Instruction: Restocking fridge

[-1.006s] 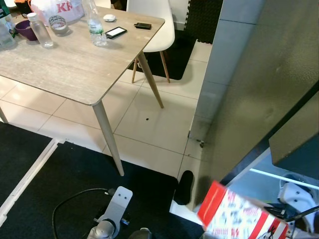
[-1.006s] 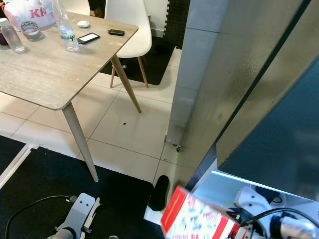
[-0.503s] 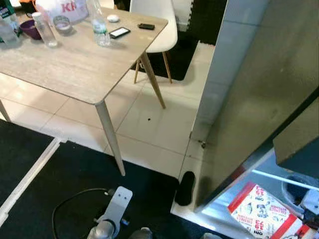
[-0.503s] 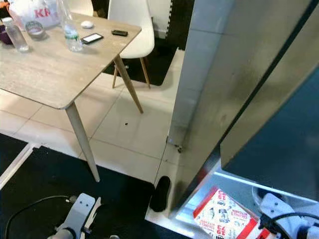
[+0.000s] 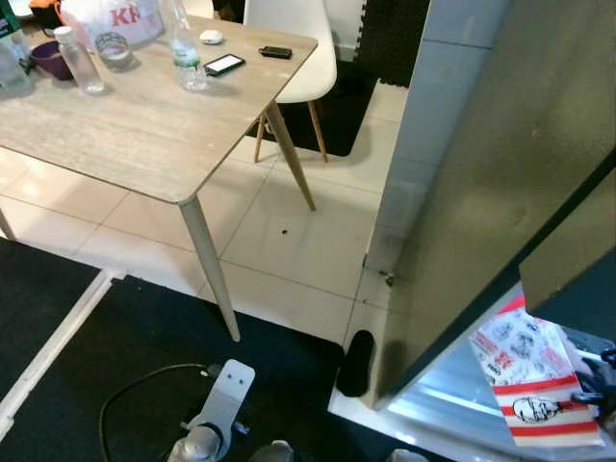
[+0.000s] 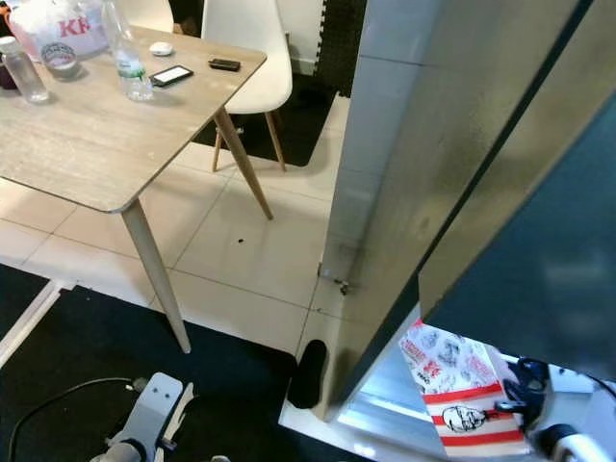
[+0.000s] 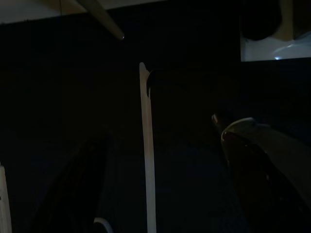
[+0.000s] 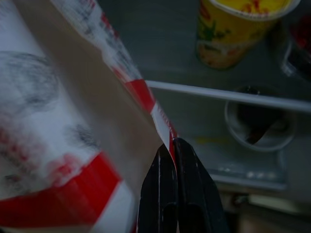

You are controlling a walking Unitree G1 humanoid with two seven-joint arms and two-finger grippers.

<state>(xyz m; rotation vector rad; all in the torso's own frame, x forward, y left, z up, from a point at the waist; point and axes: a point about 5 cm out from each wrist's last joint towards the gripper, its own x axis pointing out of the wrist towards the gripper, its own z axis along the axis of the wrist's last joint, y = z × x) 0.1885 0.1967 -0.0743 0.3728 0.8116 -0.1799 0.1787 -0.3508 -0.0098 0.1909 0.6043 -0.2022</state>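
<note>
A red and white paper takeaway box with a printed logo hangs at the open fridge's lower compartment, tilted, at the lower right. My right gripper is shut on the box's edge; in the right wrist view its black fingers pinch the box close together. Beyond the box, inside the fridge, stand a yellow cup and a round container on shelves. The grey fridge door stands open above the box. My left arm hangs idle in the dark left wrist view.
A wooden table at the left carries bottles, a phone and a bag. A white chair stands behind it. A black object lies on the floor by the fridge's corner; the cable and white bracket of my left arm are above the black mat.
The box has swung from low and flat at the bottom edge up and rightward, now tilted with its logo face showing at the fridge opening. The camera view shifted slightly.
</note>
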